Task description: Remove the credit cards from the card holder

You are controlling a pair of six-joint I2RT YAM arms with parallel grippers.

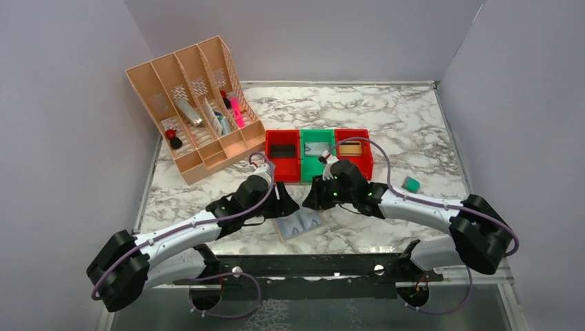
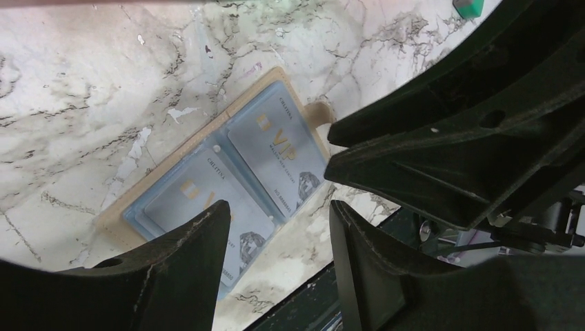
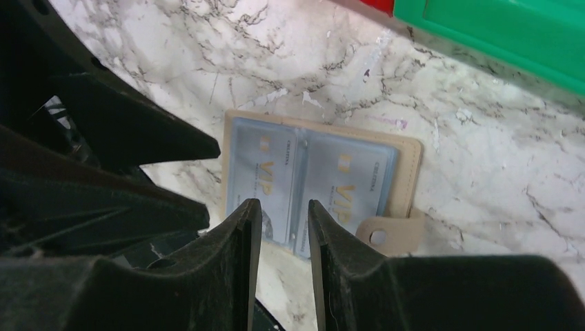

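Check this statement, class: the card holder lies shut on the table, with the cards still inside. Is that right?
Not quite. The card holder lies open, not shut: the right wrist view shows both panels spread flat. It does lie on the table, with the cards still inside.

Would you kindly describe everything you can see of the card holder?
The card holder lies open and flat on the marble table, near its front edge, tan-bordered with a snap tab. Clear sleeves inside show pale blue-grey cards with gold VIP lettering. Nothing but the table visibly touches it.
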